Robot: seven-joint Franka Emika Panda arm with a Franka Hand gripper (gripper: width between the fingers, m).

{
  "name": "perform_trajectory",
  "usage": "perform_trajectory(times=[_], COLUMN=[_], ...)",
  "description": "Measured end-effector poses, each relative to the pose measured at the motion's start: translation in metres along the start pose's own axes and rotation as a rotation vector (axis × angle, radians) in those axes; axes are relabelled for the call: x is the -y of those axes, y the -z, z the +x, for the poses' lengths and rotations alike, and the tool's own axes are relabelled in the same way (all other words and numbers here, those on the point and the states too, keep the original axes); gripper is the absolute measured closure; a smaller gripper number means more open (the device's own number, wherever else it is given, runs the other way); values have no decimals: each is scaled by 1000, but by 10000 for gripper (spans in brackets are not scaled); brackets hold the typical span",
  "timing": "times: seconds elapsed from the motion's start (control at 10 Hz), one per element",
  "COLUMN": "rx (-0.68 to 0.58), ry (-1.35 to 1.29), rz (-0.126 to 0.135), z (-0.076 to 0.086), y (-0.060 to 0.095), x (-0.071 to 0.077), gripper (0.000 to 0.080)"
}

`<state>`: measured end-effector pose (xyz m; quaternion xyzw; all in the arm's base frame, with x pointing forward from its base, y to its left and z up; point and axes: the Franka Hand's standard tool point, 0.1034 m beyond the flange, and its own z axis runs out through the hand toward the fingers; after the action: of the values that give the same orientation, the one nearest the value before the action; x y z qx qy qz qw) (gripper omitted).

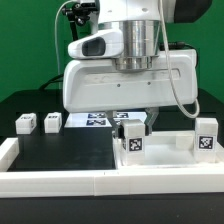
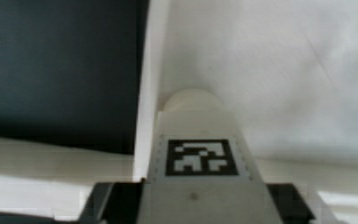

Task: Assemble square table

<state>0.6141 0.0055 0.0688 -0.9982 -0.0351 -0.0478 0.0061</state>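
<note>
A plain green backdrop (image 1: 22,45) is seen behind the scene. In front of it a black table (image 1: 60,150) is placed, evenly lit from above.

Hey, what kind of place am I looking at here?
Likely a robot lab test bench: an arm over a black table, white legs with marker tags, and a green backdrop.

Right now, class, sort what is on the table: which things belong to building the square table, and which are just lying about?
For the job:
tabletop
gripped leg
second upright leg
loose legs

Lying about:
marker board
long white bars
</note>
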Motion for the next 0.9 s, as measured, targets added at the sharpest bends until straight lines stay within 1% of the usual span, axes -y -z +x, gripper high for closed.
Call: perform_trajectory(times=[0.7,0.9], rx=[-12,-12], ry=[-642,-808], rz=[5,2], z=[1,0], y=[0,0], x=[3,4], gripper=[509,509])
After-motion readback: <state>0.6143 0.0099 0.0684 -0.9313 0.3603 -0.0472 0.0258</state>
